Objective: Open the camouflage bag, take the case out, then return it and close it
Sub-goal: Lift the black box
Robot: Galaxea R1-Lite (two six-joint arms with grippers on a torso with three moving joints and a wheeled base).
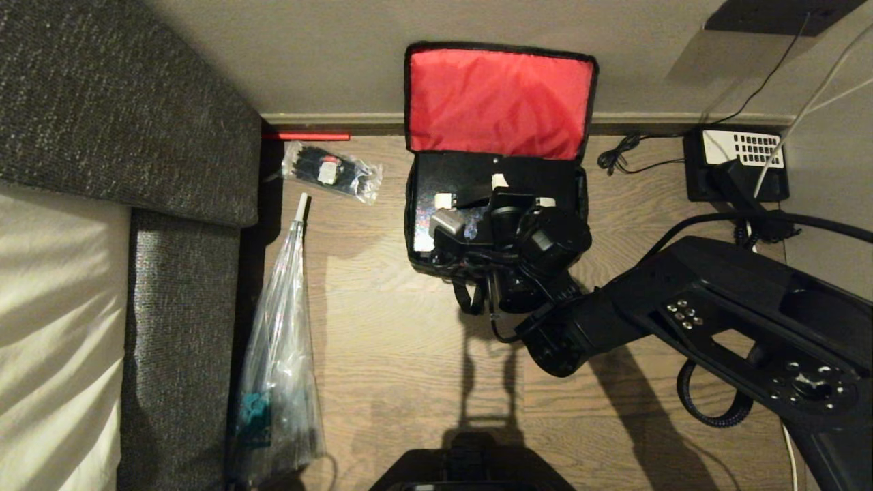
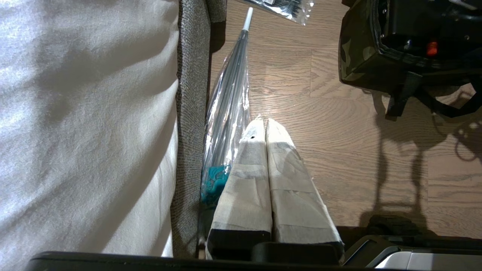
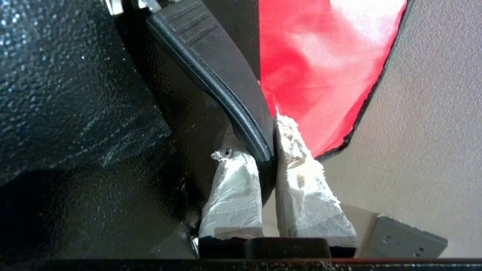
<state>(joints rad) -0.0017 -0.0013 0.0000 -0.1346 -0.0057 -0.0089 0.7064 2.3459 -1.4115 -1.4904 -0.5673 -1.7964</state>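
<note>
Right gripper: your right gripper (image 3: 268,150) was clamped on the black handle strip (image 3: 222,81) of the flat, slightly glossy black rectangular case (image 3: 71,105); in the right wrist view the two tape-wrapped fingers (image 3: 233,188) sat one on each side of the strip.
Right arm: in the head view you had the black arm (image 1: 682,307) coming in from 4 o'clock, its wrist over the open bag.
Left gripper: your left gripper (image 2: 265,124) hung idle with its taped fingers (image 2: 244,188) pressed together and nothing between them, above the wooden floor (image 2: 339,131) beside the sofa edge.
Camouflage bag: the boxy green, black and tan camouflage fabric bag (image 1: 416,225) stood on the floor at 12 o'clock from the frame centre, against the wall; its red-lined lid (image 1: 498,102) was thrown back upright.
Case: it stood inside the bag, the handle end towards the lid.
Strap: a black strap (image 1: 470,300) trailed from the bag's front towards 6 o'clock.
Clear items: a folded clear plastic umbrella (image 1: 279,354) lay at 8 o'clock along the grey fabric sofa (image 1: 184,307); a small clear packet with dark contents (image 1: 331,170) lay at 10 o'clock, well apart from the camouflage bag.
Telephone: a black desk telephone with white keypad (image 1: 736,164) sat at 2 o'clock near the wall.
</note>
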